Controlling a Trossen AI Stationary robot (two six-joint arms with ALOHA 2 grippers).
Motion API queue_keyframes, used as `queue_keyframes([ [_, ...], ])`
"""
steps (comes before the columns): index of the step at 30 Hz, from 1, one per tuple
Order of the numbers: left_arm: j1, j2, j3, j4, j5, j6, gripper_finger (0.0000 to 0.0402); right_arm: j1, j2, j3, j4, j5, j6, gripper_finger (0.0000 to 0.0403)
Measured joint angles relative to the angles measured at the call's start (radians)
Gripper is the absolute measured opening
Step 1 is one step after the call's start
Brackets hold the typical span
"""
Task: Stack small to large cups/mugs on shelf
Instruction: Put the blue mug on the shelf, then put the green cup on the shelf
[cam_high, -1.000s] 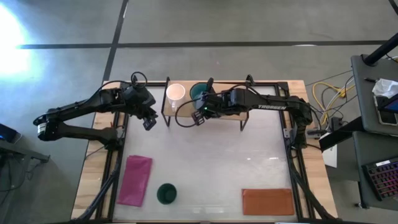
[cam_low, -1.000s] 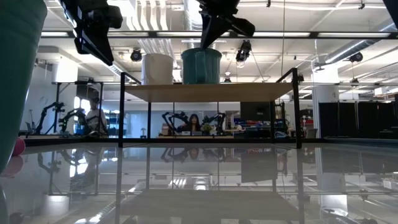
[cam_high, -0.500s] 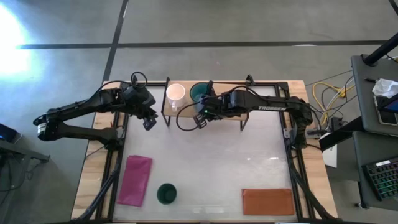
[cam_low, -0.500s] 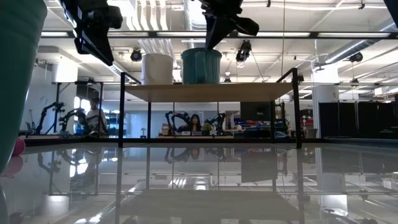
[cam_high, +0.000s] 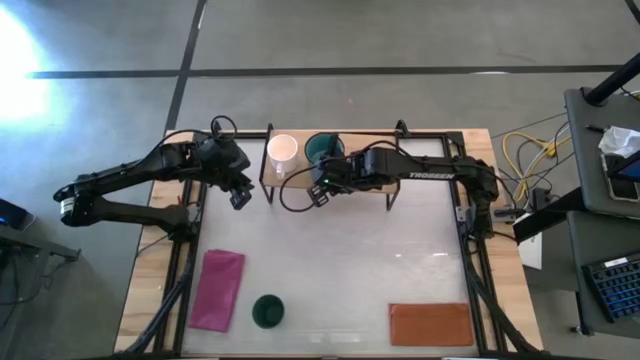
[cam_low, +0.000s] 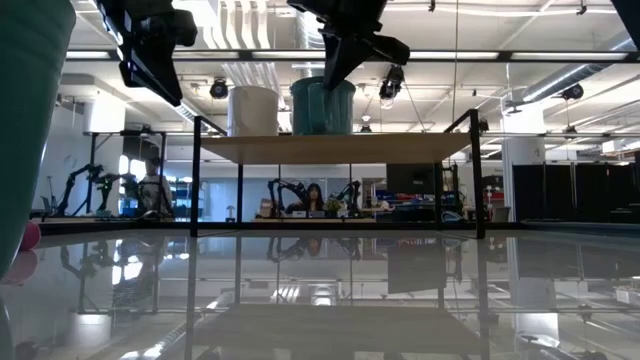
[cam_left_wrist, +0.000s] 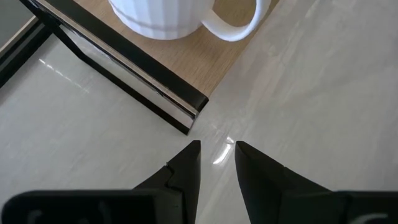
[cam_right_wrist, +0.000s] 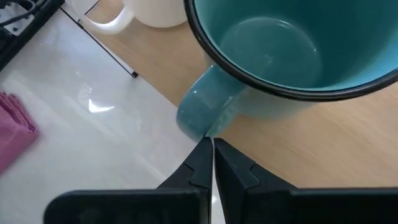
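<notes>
The white mug (cam_high: 283, 150) and the teal mug (cam_high: 324, 150) stand side by side on the light-wood shelf (cam_high: 298, 174) at the table's far side. The dark green cup (cam_high: 267, 311) stands on the table near its near edge and looms at the low view's left (cam_low: 30, 120). My right gripper (cam_right_wrist: 211, 144) is shut, its tips at the teal mug's handle. My left gripper (cam_left_wrist: 216, 148) hovers slightly open over the table just off the shelf's left end, below the white mug (cam_left_wrist: 168, 15). My right gripper has its shut fingertips (cam_right_wrist: 205, 152) against the outer curve of the teal mug's handle (cam_right_wrist: 198, 118), on the mug's near side. It slants down from above and from the table's right side. The mug stands upright on the shelf board (cam_right_wrist: 298, 140).
A pink cloth (cam_high: 220, 288) lies near the table's near left corner, beside the dark green cup. A brown-orange mat (cam_high: 430, 323) lies near the near right corner. The shelf's black legs (cam_low: 196, 185) stand on the glossy tabletop. People and other robot arms show in the room behind.
My right gripper has dipped toward the teal mug's near side, staying shut. The teal mug has turned a little on the shelf. My left arm has kept still.
</notes>
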Motion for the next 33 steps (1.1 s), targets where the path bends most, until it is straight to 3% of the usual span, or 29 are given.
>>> queue_keyframes([
  [6,-0.003,0.0,0.0,0.0,0.014,-0.01,0.0085,0.0,-0.017,0.0,-0.054,0.0,-0.004,0.0009],
  [12,-0.08,-0.002,0.0,0.009,0.149,-0.024,0.0085,0.029,-0.082,0.0,-0.109,0.008,-0.007,0.0016],
  [18,-0.232,0.003,0.0,0.051,0.137,-0.138,0.0085,0.073,-0.183,0.0,-0.177,0.076,-0.006,0.0074],
  [25,-0.302,0.05,0.007,0.041,0.122,-0.267,0.0085,0.122,-0.272,-0.005,-0.211,0.162,0.009,0.0151],
  [33,-0.429,0.098,0.046,0.045,0.05,-0.433,0.0085,0.13,-0.322,-0.047,-0.231,0.186,0.062,0.0188],
])
